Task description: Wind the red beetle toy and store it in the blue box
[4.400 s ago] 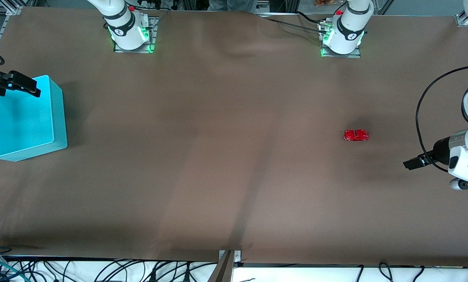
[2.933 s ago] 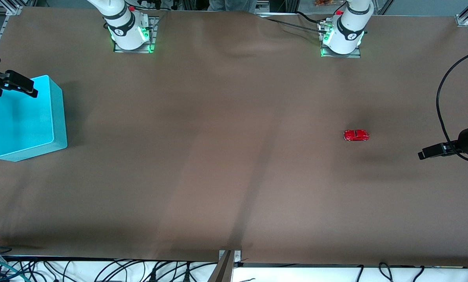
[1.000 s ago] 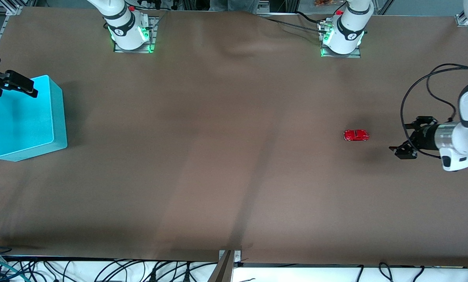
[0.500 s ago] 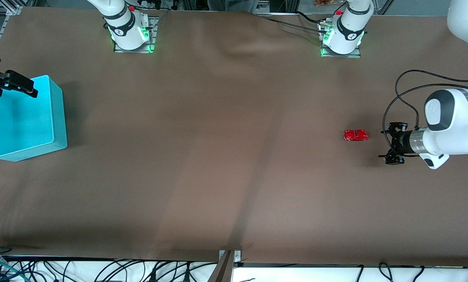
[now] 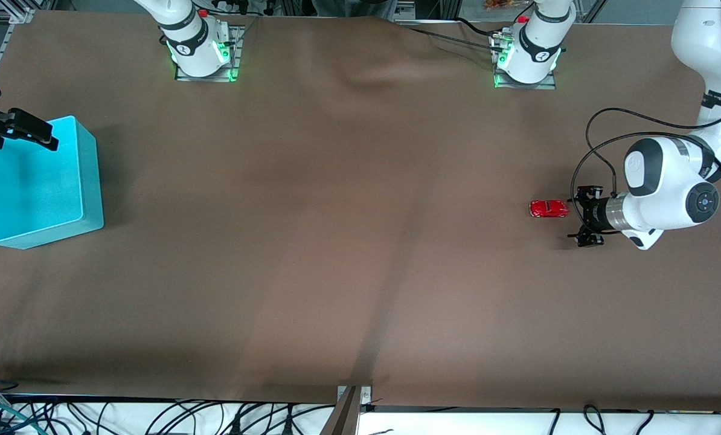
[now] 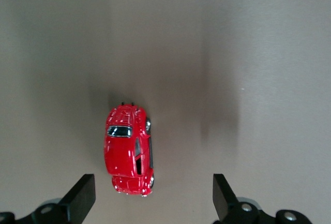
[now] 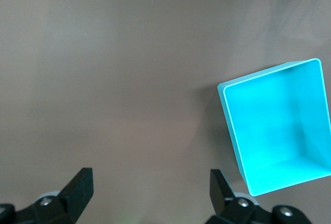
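Note:
The red beetle toy (image 5: pixel 549 208) stands on its wheels on the brown table toward the left arm's end. My left gripper (image 5: pixel 585 216) hovers low right beside it, open and holding nothing. In the left wrist view the toy (image 6: pixel 128 150) lies just ahead of the gripper (image 6: pixel 154 200), closer to one finger (image 6: pixel 83 197) than the other, touching neither. The blue box (image 5: pixel 34 181) sits open-topped and empty at the right arm's end. My right gripper (image 5: pixel 51 138) waits open in the air by the box's rim; its wrist view shows the box (image 7: pixel 231 125) off to one side of the gripper (image 7: pixel 150 193).
A brown mat (image 5: pixel 336 241) covers the table, with a raised wrinkle (image 5: pixel 366 75) between the two arm bases. A black cable (image 5: pixel 596 139) loops from the left arm above the mat. Cables hang below the table edge nearest the front camera.
The left arm has swung in from the table's end toward the toy, and its gripper has turned so the open fingers face the car. The right arm and the toy have not moved.

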Controlling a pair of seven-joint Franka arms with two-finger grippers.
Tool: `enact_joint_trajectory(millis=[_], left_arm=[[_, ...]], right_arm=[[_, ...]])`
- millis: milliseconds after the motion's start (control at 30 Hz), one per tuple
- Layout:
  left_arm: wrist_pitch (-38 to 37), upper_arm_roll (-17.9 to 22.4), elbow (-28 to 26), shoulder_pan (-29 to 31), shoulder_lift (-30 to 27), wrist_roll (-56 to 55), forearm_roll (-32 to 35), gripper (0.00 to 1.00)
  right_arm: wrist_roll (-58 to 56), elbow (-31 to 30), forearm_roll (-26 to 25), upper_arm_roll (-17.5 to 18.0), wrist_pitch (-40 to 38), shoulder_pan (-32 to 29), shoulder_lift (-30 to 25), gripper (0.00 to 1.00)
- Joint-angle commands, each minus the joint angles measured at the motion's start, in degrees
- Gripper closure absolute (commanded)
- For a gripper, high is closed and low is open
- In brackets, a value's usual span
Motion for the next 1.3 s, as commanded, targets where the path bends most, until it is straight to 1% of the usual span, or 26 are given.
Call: enact_joint_trajectory(millis=[0,200,333,667,733,800,867,1100,1133,1167,1233,1267], left_arm=[[0.85,-0.14,-3.14,0.16,-1.45,-1.88,-0.52,0.0],[2.08,-0.14,-4.89,0.16,-1.54,-3.02,-0.52,0.0],[4.89,-0.14,-7.35,-0.01,-1.54,-3.2,-0.52,0.0],[5.86,-0.23,-7.8,-0.27,-0.92,-4.69,-0.52,0.0],[6.21,-0.23,-8.06,-0.28,-0.84,-4.78,-0.6,0.08],[6.56,-0.23,-8.5,-0.28,-0.84,-4.87,-0.6,0.13],[6.65,-0.23,-8.77,-0.63,-0.84,-5.13,-0.6,0.15],[8.32,-0.14,-9.55,-0.72,-0.04,-5.39,-0.6,0.15],[8.41,-0.23,-9.73,-0.63,-0.13,-5.48,-0.6,0.19],[8.41,-0.23,-9.82,-0.63,-0.13,-5.48,-0.6,0.28],[8.41,-0.23,-9.82,-0.63,-0.13,-5.48,-0.6,0.5],[8.41,-0.23,-9.82,-0.63,-0.13,-5.57,-0.6,0.64]], right_arm=[[0.33,1.52,-0.23,0.22,-0.64,-0.18,0.48,0.0],[0.33,1.52,-0.23,0.22,-0.64,-0.18,0.48,0.0],[0.42,1.52,-0.23,0.22,-0.64,-0.18,0.48,0.0],[0.42,1.52,-0.23,0.22,-0.64,-0.18,0.56,0.0],[0.42,1.52,-0.23,0.22,-0.64,-0.18,0.48,0.0],[0.33,1.52,-0.23,0.22,-0.64,-0.18,0.48,0.0],[0.33,1.43,-0.23,0.22,-0.64,-0.18,0.48,0.0],[0.42,1.52,-0.23,0.22,-0.64,-0.18,0.48,0.0],[0.42,1.43,-0.23,0.22,-0.64,-0.18,0.48,0.0],[0.42,1.43,-0.23,0.22,-0.64,-0.18,0.56,0.0],[0.42,1.52,-0.23,0.22,-0.55,-0.18,0.56,0.0],[0.33,1.52,-0.32,0.22,-0.55,-0.18,0.56,0.0]])
